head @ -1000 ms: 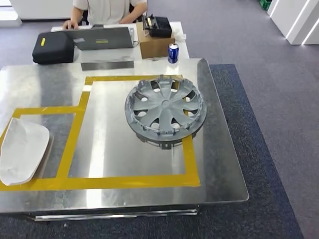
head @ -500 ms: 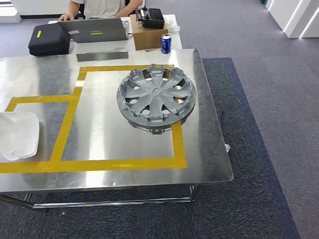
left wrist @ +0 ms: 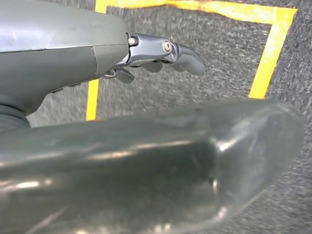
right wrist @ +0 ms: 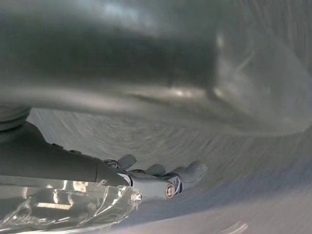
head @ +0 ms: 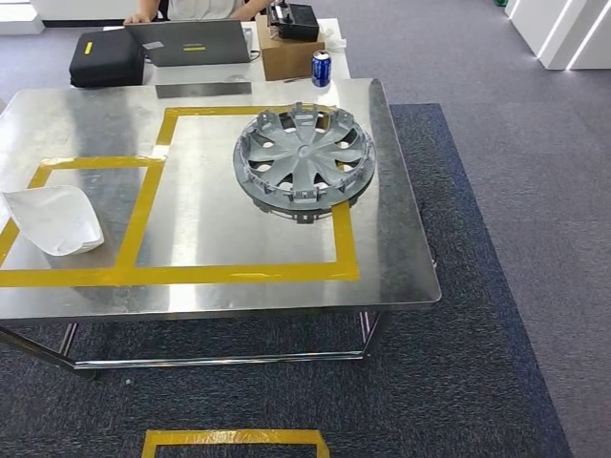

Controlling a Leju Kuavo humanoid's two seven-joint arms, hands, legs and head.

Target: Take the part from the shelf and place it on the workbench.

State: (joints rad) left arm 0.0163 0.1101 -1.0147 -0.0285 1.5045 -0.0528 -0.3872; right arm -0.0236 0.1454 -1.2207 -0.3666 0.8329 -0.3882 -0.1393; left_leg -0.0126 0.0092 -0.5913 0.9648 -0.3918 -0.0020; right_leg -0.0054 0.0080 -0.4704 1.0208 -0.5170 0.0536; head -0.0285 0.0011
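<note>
Hubcap point(head: 304, 162): lies flat on workbench point(head: 404, 239), overlapping yellow tape.
Left hand point(left wrist: 162, 53): hangs empty, fingers extended.
Right hand point(right wrist: 162, 178): empty, fingers loosely spread.
Risk: nudging table edge could shift it.

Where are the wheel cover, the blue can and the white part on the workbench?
wheel cover point(head: 305, 158), head view, on its central hub.
blue can point(head: 321, 69), head view, on its side wall.
white part point(head: 53, 218), head view, on its upper face.
</note>
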